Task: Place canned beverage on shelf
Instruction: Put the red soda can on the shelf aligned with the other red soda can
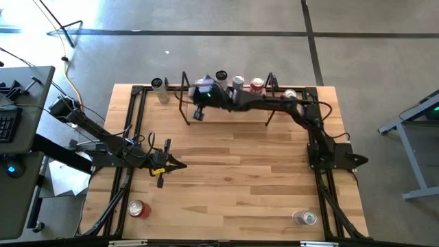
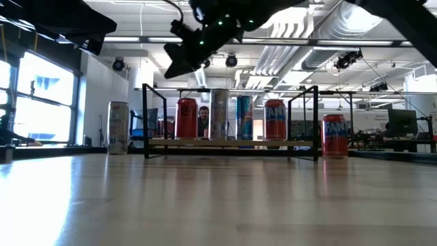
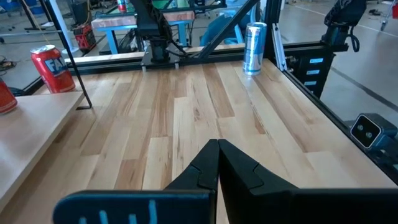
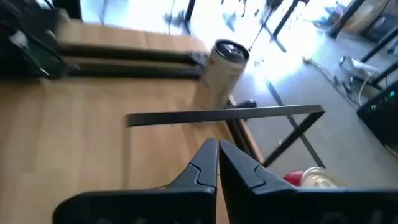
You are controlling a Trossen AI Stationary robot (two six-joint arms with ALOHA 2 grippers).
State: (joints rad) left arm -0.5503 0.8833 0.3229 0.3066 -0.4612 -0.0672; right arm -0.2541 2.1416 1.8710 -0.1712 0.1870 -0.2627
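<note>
The shelf (image 1: 226, 110), a light board with black rod frames at both ends, stands at the table's far edge. Several cans stand upright on it: a red can (image 2: 186, 117), a silver can (image 2: 219, 113), a blue can (image 2: 244, 116) and a red can (image 2: 274, 119). My right gripper (image 4: 217, 155) is shut and empty. It hovers above the shelf's left end (image 1: 194, 101), high over the cans in the low view (image 2: 174, 67). The shelf's end frame (image 4: 224, 115) lies just ahead of it. My left gripper (image 3: 217, 155) is shut and empty, raised over the table's left middle (image 1: 171, 165).
A silver can (image 1: 159, 86) stands on the table left of the shelf, and a red can (image 1: 290, 94) right of it. A red can (image 1: 137, 209) stands at the near left and a silver can (image 1: 305, 217) at the near right. The table's middle is bare wood.
</note>
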